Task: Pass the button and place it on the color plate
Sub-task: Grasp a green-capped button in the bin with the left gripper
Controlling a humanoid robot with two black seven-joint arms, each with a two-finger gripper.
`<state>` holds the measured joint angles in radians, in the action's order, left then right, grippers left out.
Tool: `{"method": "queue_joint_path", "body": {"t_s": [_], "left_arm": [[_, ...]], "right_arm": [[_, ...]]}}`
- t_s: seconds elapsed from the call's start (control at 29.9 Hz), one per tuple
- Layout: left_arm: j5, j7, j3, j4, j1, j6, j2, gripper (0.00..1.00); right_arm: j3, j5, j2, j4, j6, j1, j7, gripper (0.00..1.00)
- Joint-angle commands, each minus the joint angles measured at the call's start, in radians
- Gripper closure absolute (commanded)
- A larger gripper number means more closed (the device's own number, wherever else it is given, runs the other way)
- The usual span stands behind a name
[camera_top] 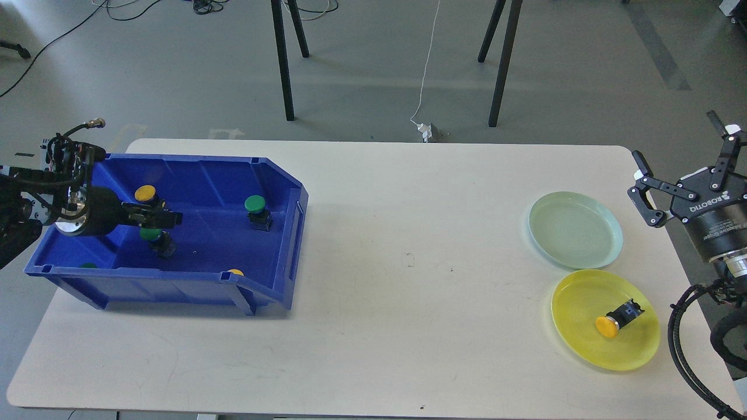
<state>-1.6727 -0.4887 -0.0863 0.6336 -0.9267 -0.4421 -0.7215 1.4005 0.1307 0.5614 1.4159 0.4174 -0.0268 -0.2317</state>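
Note:
A blue bin (280,181) at the table's left holds several push buttons: a yellow one (145,193), a green one (255,203), a green one (151,234) partly under my left gripper, and a yellow (236,272) and a green (88,265) one barely showing behind the front wall. My left gripper (168,219) reaches low into the bin, just above that green button; its fingers cannot be told apart. My right gripper (674,136) is open and empty beyond the table's right edge. A yellow button (607,326) lies on the yellow plate (578,297). The pale green plate (575,229) is empty.
The white table (408,262) is bare between the bin and the plates. Black stand legs (283,64) and a white cable (429,64) are on the floor behind the table. My right arm's cables (683,344) hang by the table's right edge.

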Motion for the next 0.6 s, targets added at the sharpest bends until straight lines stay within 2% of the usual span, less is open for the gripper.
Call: {"method": "queue_joint_path", "body": {"t_s": [0.0, 0.57], "left_arm": [[-0.001, 0.000, 0.000, 0.000, 0.002, 0.002, 0.002, 0.13], [0.001, 0.000, 0.063, -0.074, 0.002, 0.034, 0.047, 0.13]], "right_arm": [[0.000, 0.000, 0.000, 0.000, 0.000, -0.008, 0.000, 0.04], [0.008, 0.000, 0.000, 0.002, 0.015, -0.022, 0.000, 0.04]]}}
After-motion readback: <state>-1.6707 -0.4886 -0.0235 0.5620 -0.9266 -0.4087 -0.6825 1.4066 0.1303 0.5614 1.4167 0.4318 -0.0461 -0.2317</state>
